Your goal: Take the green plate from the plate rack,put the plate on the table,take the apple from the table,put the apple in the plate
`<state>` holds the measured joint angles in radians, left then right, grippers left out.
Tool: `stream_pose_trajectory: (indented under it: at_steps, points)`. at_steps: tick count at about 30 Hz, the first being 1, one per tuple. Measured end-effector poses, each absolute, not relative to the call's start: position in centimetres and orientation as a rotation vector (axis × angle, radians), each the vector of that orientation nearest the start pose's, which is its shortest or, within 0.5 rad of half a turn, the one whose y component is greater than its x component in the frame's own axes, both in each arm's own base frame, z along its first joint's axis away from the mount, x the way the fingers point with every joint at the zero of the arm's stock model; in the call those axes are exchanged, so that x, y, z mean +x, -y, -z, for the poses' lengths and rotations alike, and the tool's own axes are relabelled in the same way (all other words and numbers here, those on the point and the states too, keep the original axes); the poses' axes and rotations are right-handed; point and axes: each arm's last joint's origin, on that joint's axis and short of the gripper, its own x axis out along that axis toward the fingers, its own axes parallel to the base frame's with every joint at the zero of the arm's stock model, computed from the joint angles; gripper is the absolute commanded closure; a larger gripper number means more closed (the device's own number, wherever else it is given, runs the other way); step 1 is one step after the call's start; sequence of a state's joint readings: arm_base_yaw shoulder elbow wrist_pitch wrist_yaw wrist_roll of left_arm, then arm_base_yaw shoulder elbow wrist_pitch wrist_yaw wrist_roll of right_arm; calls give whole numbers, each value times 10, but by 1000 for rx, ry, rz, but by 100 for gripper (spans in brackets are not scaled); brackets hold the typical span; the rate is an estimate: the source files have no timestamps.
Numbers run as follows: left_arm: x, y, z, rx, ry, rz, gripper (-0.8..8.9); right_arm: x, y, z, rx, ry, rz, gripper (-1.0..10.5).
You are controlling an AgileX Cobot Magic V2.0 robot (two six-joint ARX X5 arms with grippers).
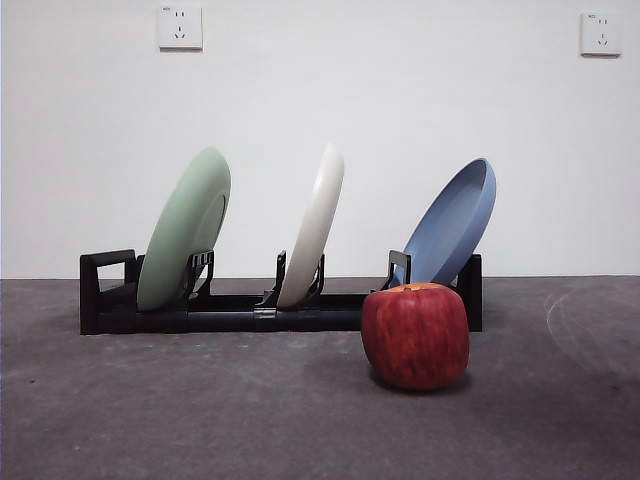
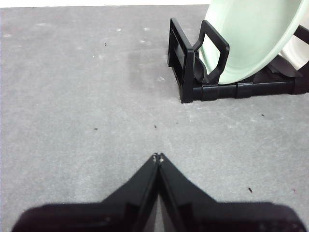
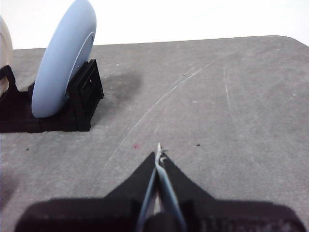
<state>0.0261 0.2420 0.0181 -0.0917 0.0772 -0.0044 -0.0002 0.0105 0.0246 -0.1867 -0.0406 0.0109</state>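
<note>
The green plate [image 1: 185,225] is leaning in the plate rack [image 1: 110,295], stiff and slick, best pinched at its twelve-o'clock rim; both end effectors are waiting closed, empty.

— Front view: set low, near table height, looking level across the flat dark grey matte table [image 1: 150,420] toward the white wall; close on the long low black plastic rack [image 1: 230,318].

— Left wrist view: looks down from above the table, angled toward the rack's boxy loop end [image 2: 188,67]; shares with the front view the pale sage green round plate [image 2: 251,38].

— Right wrist view: same downward slant, facing the rack's opposite end; shares the blue round plate [image 3: 63,67].
</note>
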Motion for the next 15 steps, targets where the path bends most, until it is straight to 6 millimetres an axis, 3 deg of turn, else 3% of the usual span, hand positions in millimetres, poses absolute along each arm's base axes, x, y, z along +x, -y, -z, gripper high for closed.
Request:
stream_pose_trajectory:
  at_steps: [7,15]
  points:
    - [108,-1,-142,-30,-299,49,817,95,-1,-153,74,-174,-34,946]
    - [108,2,-143,-177,-304,115,818,96,-1,-156,295,-144,-28,949]
